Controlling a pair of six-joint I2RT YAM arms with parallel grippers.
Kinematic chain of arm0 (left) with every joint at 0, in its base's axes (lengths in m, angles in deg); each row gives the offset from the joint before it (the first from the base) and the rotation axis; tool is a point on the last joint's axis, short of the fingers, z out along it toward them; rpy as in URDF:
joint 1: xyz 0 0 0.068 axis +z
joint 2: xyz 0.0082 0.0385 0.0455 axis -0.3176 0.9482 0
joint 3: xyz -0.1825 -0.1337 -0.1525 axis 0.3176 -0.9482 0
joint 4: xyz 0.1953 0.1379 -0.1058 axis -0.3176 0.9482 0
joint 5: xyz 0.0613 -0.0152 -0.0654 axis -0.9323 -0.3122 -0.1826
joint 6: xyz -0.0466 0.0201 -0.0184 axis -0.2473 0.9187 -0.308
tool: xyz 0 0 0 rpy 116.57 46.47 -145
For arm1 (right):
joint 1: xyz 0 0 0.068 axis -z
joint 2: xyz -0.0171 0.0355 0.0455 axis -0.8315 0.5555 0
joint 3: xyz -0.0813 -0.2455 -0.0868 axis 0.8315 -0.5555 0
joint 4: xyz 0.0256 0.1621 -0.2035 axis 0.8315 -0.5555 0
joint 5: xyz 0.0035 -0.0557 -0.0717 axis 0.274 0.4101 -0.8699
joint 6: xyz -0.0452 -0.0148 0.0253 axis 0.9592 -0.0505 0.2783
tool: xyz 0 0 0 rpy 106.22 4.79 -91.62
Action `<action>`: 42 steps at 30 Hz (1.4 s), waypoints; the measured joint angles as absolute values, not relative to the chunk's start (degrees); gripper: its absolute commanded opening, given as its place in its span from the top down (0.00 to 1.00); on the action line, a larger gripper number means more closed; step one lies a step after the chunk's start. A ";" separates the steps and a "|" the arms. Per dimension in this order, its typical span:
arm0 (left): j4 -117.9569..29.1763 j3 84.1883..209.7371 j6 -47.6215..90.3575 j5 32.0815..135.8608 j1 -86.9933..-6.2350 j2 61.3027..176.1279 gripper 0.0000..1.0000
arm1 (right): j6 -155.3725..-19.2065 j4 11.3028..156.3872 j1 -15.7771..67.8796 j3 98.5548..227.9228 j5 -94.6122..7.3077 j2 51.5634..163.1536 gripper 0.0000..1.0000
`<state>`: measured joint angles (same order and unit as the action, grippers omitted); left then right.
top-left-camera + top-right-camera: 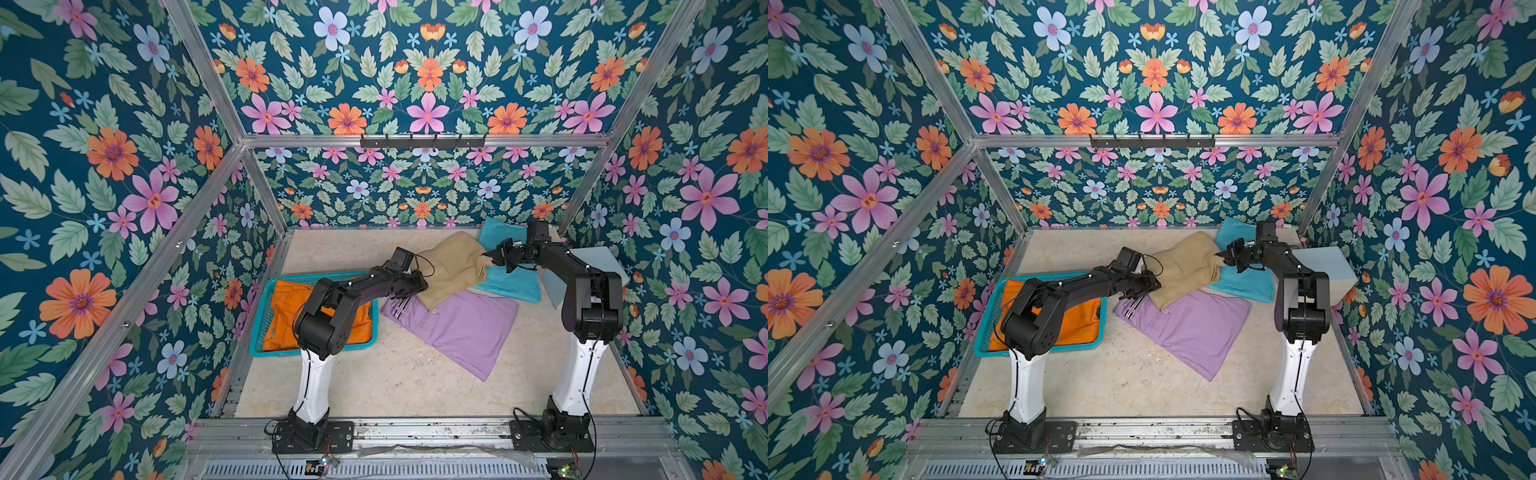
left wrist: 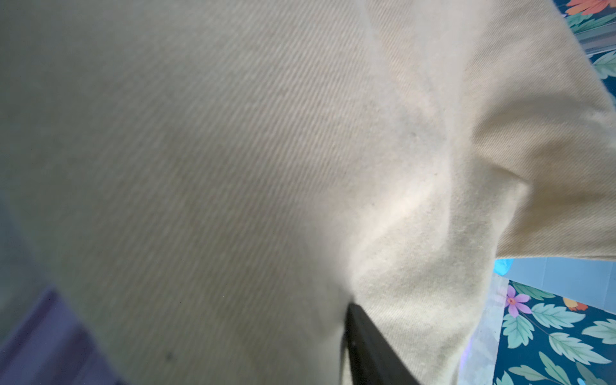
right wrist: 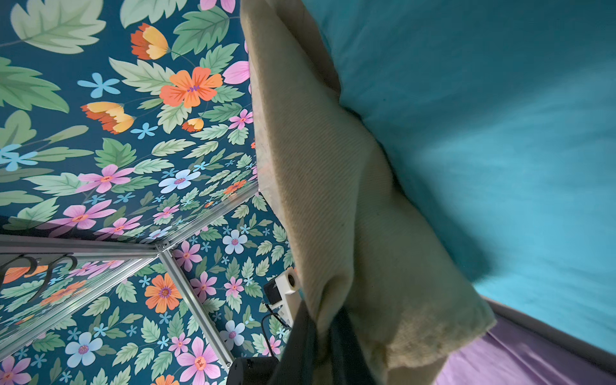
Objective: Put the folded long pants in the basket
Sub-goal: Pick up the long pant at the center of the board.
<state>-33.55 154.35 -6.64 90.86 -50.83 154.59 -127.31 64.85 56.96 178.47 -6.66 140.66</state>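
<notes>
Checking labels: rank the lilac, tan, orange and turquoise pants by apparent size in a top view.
Largest: lilac pants
tan pants and orange pants, too alike; left arm hides some orange
Smallest: turquoise pants, partly covered

The two arms I drive look alike. The left arm [image 1: 361,286] and right arm [image 1: 590,282] each have a black bolted base plate [image 1: 340,436], a white tapering lower column [image 1: 313,386], then glossy black rounded joints and boxy black links dotted with small pale screws. A black camera box [image 1: 402,258] and a thin looping black cable [image 1: 431,266] sit at the wrist. The left gripper [image 1: 422,286] and right gripper [image 1: 494,258] are black too.
</notes>
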 measured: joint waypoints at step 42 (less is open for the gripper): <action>-35.26 161.17 -7.61 93.06 -50.90 157.39 1.00 | -124.30 63.02 57.01 176.90 -7.45 139.35 1.00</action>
